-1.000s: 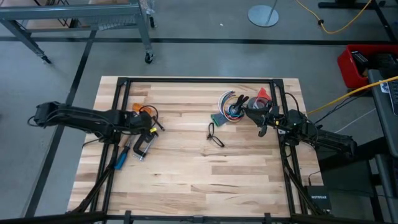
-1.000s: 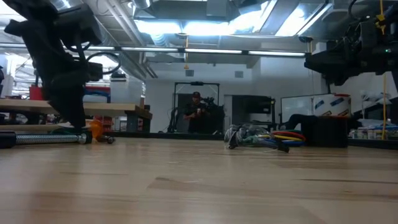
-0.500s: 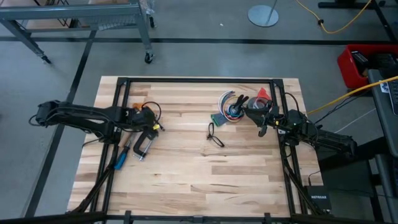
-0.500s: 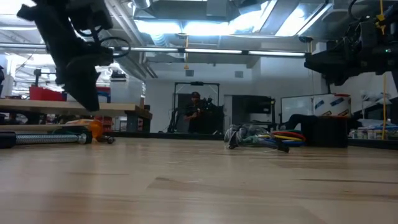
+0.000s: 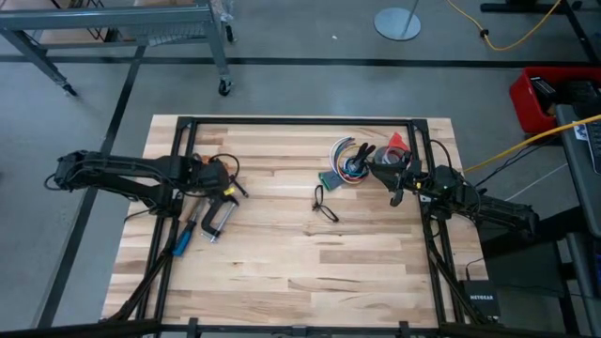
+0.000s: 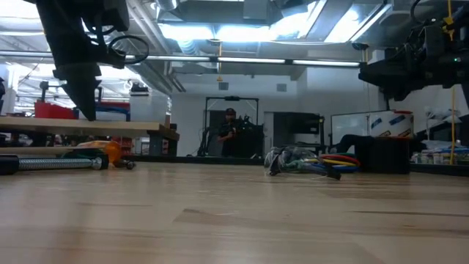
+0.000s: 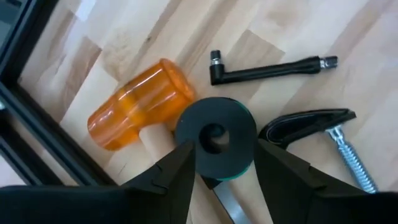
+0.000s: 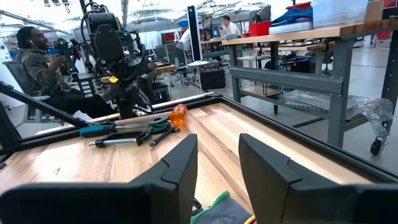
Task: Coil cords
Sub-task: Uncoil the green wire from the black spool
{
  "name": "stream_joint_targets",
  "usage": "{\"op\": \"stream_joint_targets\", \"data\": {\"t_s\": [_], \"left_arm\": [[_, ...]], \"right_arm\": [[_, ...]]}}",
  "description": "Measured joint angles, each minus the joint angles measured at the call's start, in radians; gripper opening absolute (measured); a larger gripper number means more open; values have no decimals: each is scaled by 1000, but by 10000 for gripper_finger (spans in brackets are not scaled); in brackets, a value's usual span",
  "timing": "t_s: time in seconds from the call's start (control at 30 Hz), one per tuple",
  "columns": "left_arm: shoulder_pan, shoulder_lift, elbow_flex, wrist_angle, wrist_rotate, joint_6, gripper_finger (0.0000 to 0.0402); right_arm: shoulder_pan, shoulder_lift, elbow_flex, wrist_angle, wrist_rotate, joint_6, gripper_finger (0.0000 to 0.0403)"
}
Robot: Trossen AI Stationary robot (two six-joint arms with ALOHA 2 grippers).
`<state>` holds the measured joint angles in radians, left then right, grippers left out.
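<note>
Nearest the front edge of the bench [image 5: 282, 272], toward its left side, a blue-handled screwdriver [image 5: 181, 242] and a metal clamp [image 5: 216, 222] are lying side by side.

Just behind them, the left gripper [image 7: 217, 180] is being held raised above the bench, over a black round roll [image 7: 216, 135] and an orange piece [image 7: 140, 106]. Its fingers [image 7: 180, 177] are being kept apart, with nothing between them.

The cord [image 5: 228, 165] is lying on the bench rather than being carried up at this gripper. Thin black loops of the arm's own cable are showing beside the arm in the low view, and the yellow piece [image 8: 112, 79] is showing on the gripper in the right wrist view. No single long axis is being shown, since the cord is bent into loose loops.

Farther back and well apart, near the bench's right edge, the right gripper [image 8: 214, 171] is being held released over the bundle of multicoloured wires [image 5: 340, 155].

The left arm is judged much the nearer to the tools, so the coming move is likely turning on how they are lying below that gripper.
</note>
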<state>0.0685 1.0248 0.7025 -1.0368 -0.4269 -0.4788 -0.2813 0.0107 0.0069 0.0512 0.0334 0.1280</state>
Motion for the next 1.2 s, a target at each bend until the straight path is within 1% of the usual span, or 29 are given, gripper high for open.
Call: {"op": "stream_joint_targets", "data": {"t_s": [0.1,0.27,0.33,0.43,0.6,0.77,0.93,1.03,1.2], "left_arm": [[0,0,0,0,20,8,155],[-7,9,-23,10,126,8,155],[-14,24,-32,9,136,8,155],[-17,52,-42,18,136,23,155],[-18,124,-41,56,128,98,155],[-18,225,-42,54,116,96,155],[-18,313,-42,53,64,63,155],[-18,343,-41,50,34,48,155],[-18,350,-38,50,32,40,155]], "right_arm": [[0,0,0,-1,0,0,122],[0,0,0,-1,-41,-2,122],[0,0,0,-1,-53,-2,122],[0,0,0,-1,-53,-3,122],[0,0,0,-1,-53,-3,122],[0,0,0,-1,-53,-4,122],[0,0,0,-1,-53,-4,122],[0,0,0,-1,-53,-4,122],[0,0,0,-1,-53,-4,122]]}}
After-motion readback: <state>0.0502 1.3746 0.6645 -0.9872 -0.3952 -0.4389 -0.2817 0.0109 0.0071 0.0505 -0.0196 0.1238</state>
